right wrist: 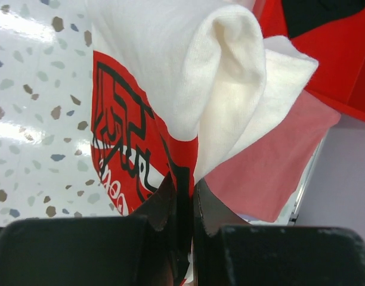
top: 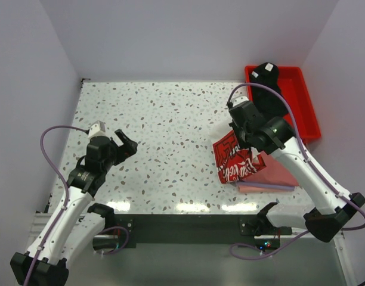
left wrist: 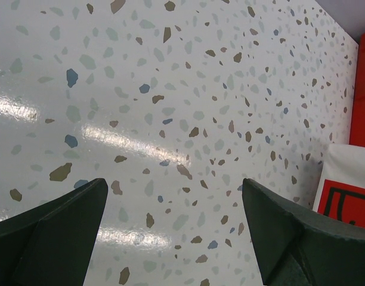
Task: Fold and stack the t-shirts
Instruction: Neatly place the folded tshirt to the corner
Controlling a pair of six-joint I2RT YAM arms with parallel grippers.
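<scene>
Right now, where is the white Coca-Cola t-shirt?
In the top view, the white Coca-Cola t-shirt hangs right of centre over the table, pinched by the right end effector, overlapping the pink folded shirts, near the red tray.

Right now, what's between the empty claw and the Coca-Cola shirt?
Nothing but bare speckled table lies between the left gripper and the Coca-Cola shirt. The top view shows it best.

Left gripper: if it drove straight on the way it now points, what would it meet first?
Probably the bare speckled tabletop: the open left gripper tilts down at it, with nothing between. The Coca-Cola shirt lies off to the right of that line.
</scene>
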